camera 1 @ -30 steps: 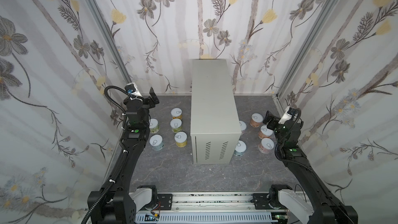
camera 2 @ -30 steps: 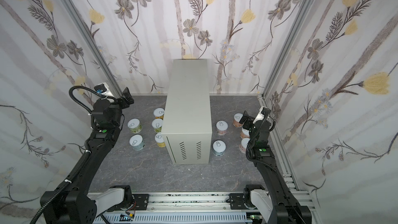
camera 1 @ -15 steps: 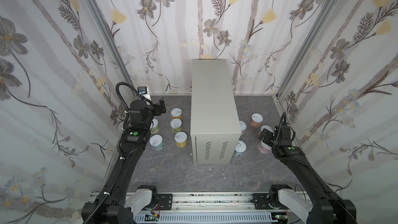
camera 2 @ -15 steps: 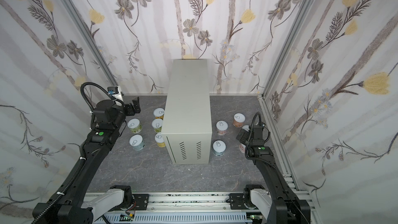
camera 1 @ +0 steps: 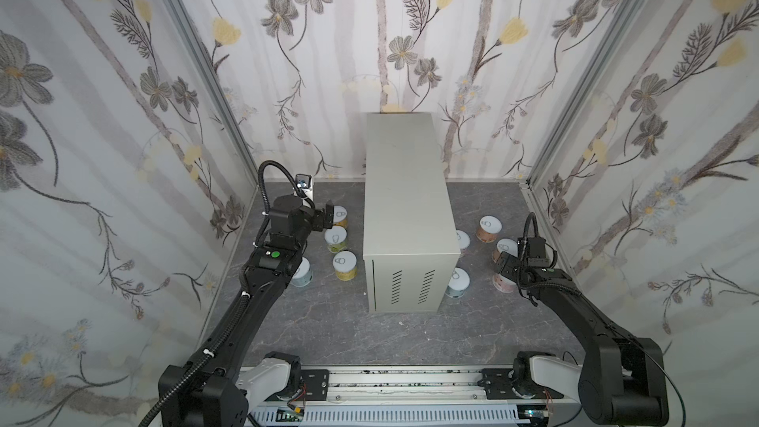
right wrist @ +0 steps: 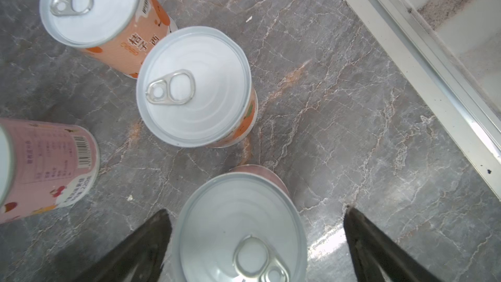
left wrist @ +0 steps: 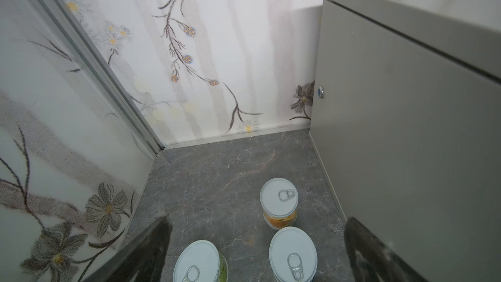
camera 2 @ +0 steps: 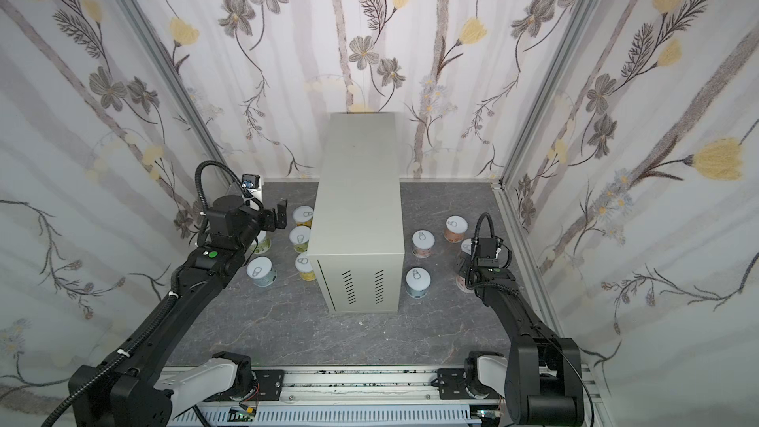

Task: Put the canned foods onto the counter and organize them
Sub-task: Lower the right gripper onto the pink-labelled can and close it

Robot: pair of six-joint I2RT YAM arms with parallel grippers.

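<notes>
In a top view, the left gripper (camera 1: 328, 215) has swung in beside the cans (camera 1: 336, 238) on the floor (camera 1: 328, 322) left of the counter (camera 1: 406, 199); the right gripper (camera 1: 506, 269) has dropped over a pink can (camera 1: 503, 284). Left wrist view: fingers (left wrist: 151, 250) spread wide, empty, above three cans. Right wrist view alone shows spread fingers (right wrist: 141, 245) straddling that pink can's lid

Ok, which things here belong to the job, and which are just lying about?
Job: counter; cans on its left; cans on its right.
Lying about: nothing loose. Fixtures only: marbled floor; floral walls; front rail.
</notes>
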